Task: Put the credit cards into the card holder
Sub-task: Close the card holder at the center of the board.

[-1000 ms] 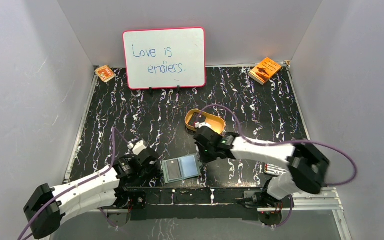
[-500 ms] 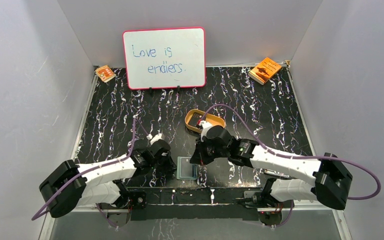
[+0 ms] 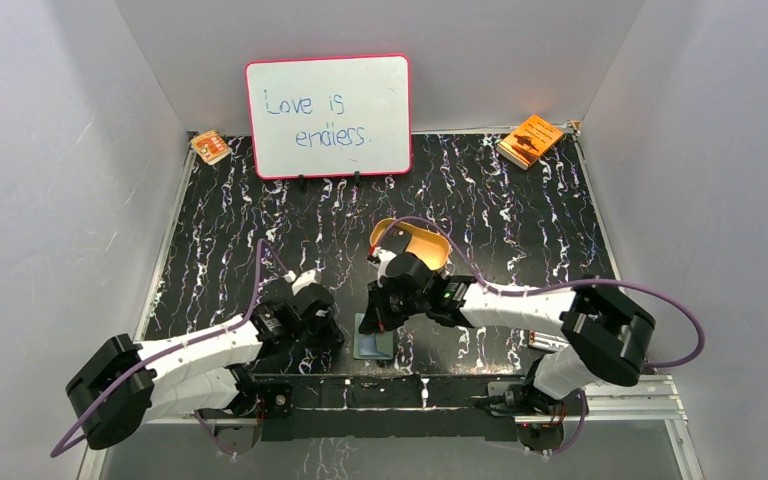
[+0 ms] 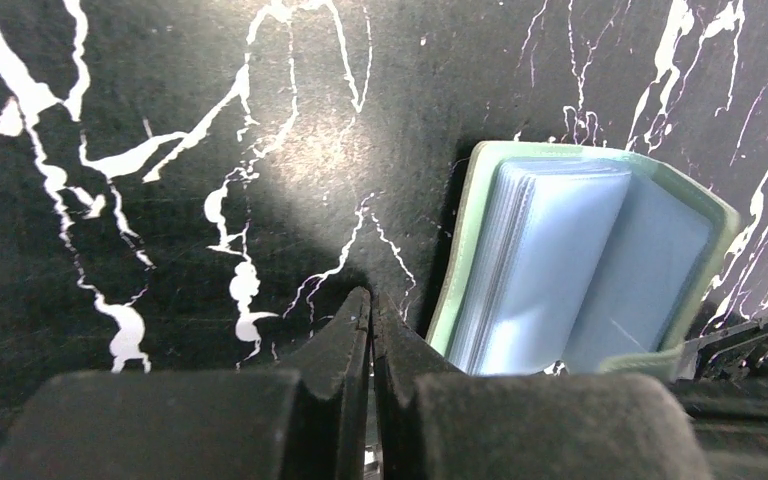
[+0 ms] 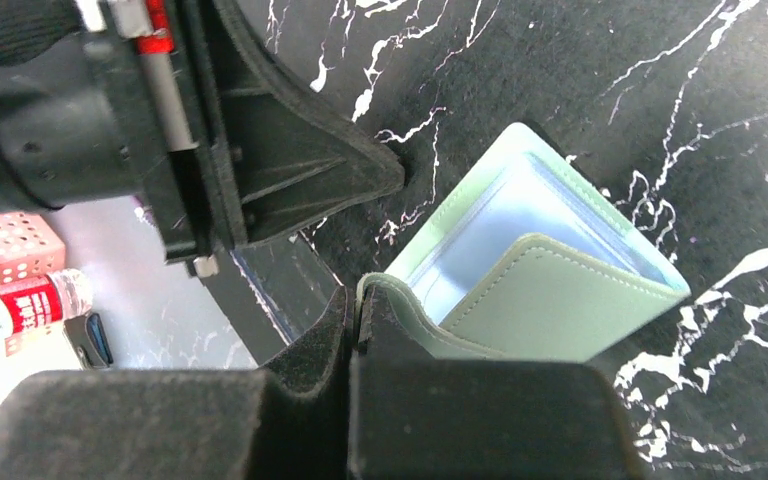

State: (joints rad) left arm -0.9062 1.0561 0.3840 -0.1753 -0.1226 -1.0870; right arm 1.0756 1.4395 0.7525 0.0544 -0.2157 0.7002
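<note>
The right gripper (image 5: 353,300) pinched the half-folded wallet (image 5: 560,310) by its cover, the left gripper (image 4: 370,310) clenched empty beside it; likely next: pressing it shut.

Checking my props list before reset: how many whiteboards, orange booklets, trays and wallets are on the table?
whiteboard: 1
orange booklets: 2
tray: 1
wallet: 1
Total: 5
</note>
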